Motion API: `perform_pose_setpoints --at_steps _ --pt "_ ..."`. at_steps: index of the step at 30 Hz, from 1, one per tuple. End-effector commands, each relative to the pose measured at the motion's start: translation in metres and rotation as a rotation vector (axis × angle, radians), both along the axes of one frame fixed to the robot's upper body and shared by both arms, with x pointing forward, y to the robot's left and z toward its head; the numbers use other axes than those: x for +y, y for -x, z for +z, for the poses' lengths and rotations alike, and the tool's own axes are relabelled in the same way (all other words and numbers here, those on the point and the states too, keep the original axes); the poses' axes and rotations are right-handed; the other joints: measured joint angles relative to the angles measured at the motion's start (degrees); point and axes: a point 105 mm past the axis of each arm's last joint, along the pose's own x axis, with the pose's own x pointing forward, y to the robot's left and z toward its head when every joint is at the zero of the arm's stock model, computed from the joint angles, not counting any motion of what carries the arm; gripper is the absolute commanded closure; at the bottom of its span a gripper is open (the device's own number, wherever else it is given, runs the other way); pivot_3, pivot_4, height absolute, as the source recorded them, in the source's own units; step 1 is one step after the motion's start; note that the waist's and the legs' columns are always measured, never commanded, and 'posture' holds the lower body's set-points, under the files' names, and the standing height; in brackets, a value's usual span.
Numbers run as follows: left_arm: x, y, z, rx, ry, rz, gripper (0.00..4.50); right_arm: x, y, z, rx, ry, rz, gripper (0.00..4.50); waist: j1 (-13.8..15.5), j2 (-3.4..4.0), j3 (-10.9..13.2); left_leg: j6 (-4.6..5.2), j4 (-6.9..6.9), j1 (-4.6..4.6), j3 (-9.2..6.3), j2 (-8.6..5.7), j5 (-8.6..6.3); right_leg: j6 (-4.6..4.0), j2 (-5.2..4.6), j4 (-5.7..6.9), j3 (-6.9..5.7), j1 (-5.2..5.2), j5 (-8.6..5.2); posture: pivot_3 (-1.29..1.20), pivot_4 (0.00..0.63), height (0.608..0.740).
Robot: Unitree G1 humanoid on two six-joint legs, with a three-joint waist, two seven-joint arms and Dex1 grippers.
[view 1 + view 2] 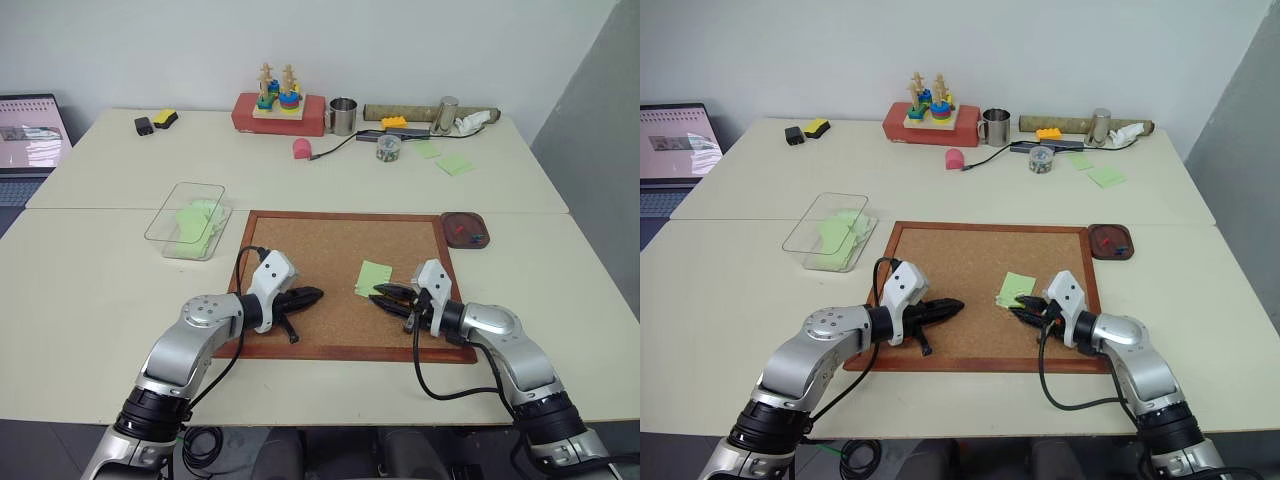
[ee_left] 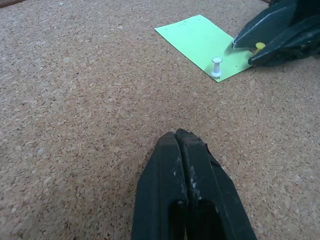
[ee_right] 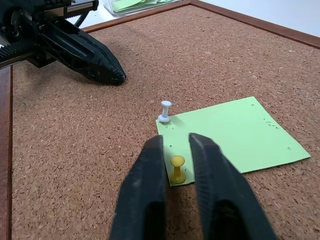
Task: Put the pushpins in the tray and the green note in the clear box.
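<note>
The green note [image 1: 373,277] lies on the corkboard [image 1: 320,250], held down by a white pushpin [image 3: 165,111] and a yellow pushpin [image 3: 177,169] along one edge. My right gripper [image 3: 176,140] is at that edge, closing around the yellow pushpin but not yet shut on it. My left gripper [image 1: 318,295] rests low over bare cork to the note's left, shut and empty. The dark tray [image 1: 466,214] sits off the board's far right corner with a red and a blue pushpin in it. The clear box [image 1: 160,235] stands off the board's far left corner with green paper inside.
Along the table's far side stand a red box with a stacking toy [image 1: 279,112], a metal mug [image 1: 343,116], a small glass jar [image 1: 388,148] and loose green notes [image 1: 453,164]. A laptop [image 1: 30,135] is at the far left. The wall is close on the right.
</note>
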Motion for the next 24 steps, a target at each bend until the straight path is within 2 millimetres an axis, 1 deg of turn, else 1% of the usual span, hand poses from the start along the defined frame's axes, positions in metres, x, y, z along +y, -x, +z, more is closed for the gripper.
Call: perform_pose_setpoints --at_steps 1,3,5,8,11,14,17,21,23,24 --pt "-0.002 0.003 -0.006 0.026 -0.010 -0.008 4.50 -0.001 -0.001 0.008 -0.052 0.001 0.005 4.43 0.00 0.00 0.00 0.00 0.00 0.00 0.00 0.00 0.00 0.00 0.00 0.00 0.00 0.00 0.00 0.00 0.150 0.740" --pt "-0.001 0.003 -0.006 0.027 -0.011 -0.009 4.50 -0.001 -0.001 0.010 -0.055 -0.005 0.004 4.43 0.00 0.00 0.00 0.00 0.00 0.00 0.00 0.00 0.00 0.00 0.00 0.00 0.00 0.00 0.00 0.00 0.150 0.740" --pt "-0.001 0.003 -0.006 0.028 -0.011 -0.009 4.50 -0.001 -0.001 0.015 -0.060 -0.033 0.001 4.43 0.00 0.00 0.00 0.00 0.00 0.00 0.00 0.00 0.00 0.00 0.00 0.00 0.00 0.00 0.00 0.00 0.150 0.740" --pt "-0.001 0.003 -0.006 0.026 -0.013 -0.007 4.50 0.001 0.000 0.029 -0.070 -0.092 0.006 4.43 0.00 0.00 0.00 0.00 0.00 0.00 0.00 0.00 0.00 0.00 0.00 0.00 0.00 0.00 0.00 0.00 0.150 0.740" --pt "-0.001 0.003 -0.006 0.027 -0.013 -0.005 4.50 0.003 -0.002 0.049 -0.098 -0.157 -0.003 4.43 0.01 0.00 0.00 0.00 0.00 -0.01 -0.01 0.00 0.00 0.00 0.00 0.01 0.00 0.00 0.00 0.00 0.150 0.740" --pt "-0.001 0.005 -0.008 0.030 -0.013 -0.005 4.50 0.003 -0.002 0.063 -0.110 -0.208 -0.016 4.43 0.01 0.00 0.00 0.00 0.01 0.00 -0.01 0.00 0.00 0.00 0.00 0.02 0.00 0.00 0.00 0.00 0.150 0.740" --pt "-0.001 0.005 -0.009 0.032 -0.013 -0.006 4.50 0.001 -0.002 0.069 -0.109 -0.230 -0.033 4.43 0.01 0.00 0.00 0.00 0.01 0.00 -0.02 0.00 0.00 0.00 0.00 0.02 -0.01 0.01 0.00 0.00 0.150 0.740" --pt "-0.003 0.004 -0.008 0.030 -0.009 -0.010 4.50 -0.008 -0.008 0.071 -0.091 -0.259 -0.091 4.43 0.01 0.00 0.00 0.00 0.00 0.00 -0.02 0.00 0.00 0.00 0.00 0.01 -0.01 0.01 0.00 0.00 0.150 0.740" --pt "-0.003 0.004 -0.007 0.030 -0.010 -0.010 4.50 -0.022 -0.020 0.075 -0.100 -0.274 -0.187 4.43 0.01 0.00 0.00 0.00 0.00 0.00 -0.01 0.00 0.00 0.00 0.00 0.01 0.00 0.01 0.00 0.00 0.150 0.740" --pt "-0.003 0.004 -0.007 0.030 -0.010 -0.010 4.50 -0.033 -0.030 0.077 -0.113 -0.275 -0.262 4.43 0.00 0.00 0.00 0.00 0.00 0.00 -0.01 0.00 0.00 0.00 0.00 0.01 -0.01 0.01 0.00 0.00 0.150 0.740"
